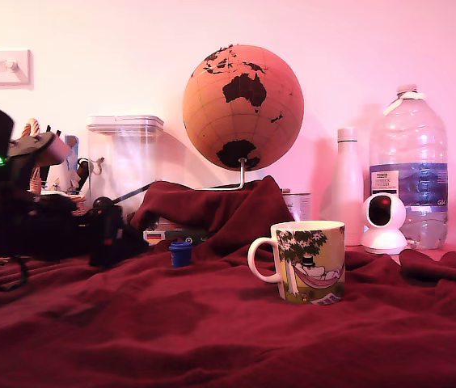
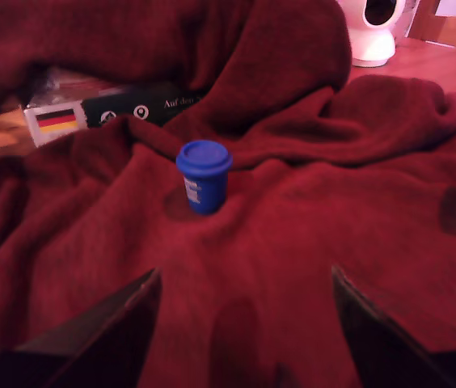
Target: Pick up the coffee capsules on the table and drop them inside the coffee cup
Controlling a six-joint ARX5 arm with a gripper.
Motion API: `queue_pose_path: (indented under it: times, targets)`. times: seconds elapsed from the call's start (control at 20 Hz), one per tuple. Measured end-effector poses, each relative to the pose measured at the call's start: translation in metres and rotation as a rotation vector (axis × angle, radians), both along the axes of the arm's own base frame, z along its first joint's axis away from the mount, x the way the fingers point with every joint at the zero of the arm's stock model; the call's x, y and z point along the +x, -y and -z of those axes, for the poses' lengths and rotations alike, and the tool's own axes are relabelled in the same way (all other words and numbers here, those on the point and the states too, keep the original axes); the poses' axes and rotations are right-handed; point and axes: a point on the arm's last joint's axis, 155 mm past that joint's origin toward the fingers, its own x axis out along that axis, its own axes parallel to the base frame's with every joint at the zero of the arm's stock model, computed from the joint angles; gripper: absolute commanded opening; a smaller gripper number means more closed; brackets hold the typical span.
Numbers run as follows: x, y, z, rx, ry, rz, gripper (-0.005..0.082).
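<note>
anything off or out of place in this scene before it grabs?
Nothing spilled or damaged. Only one capsule shows: the blue capsule stands with its flanged end up on the rumpled blanket; no beige one appears in either view. The cup stands upright, and the hand is open and empty.

A: Any writing you can read here?

B: Little. A dark flat box half tucked under the rumpled dark red fleece blanket carries white letters, "Auf den" or close to it, cut off by the cloth. Beside them sit two round white symbols and a German flag in black, red and gold.

A: The big clear plastic water bottle?

B: Blue label with a white patch; the print is too small to read.

A: And the small dark blue capsule?

B: A pale sticker on its side, illegible.
</note>
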Motion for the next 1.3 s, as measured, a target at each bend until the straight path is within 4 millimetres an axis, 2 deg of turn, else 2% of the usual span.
queue_pose_path:
  times: [0.45,0.75,1.05,1.3]
  targets:
    - [0.024,0.015,-0.022,-0.016,0.044,0.013,0.0609]
    - [0.039,0.021,0.002,0.000,0.000,0.015,0.0609]
    - [0.055,0.027,-0.008,-0.006,0.016,0.015,0.0609]
    - [0.063,0.030,-0.003,0.008,-0.023,0.015,0.0609]
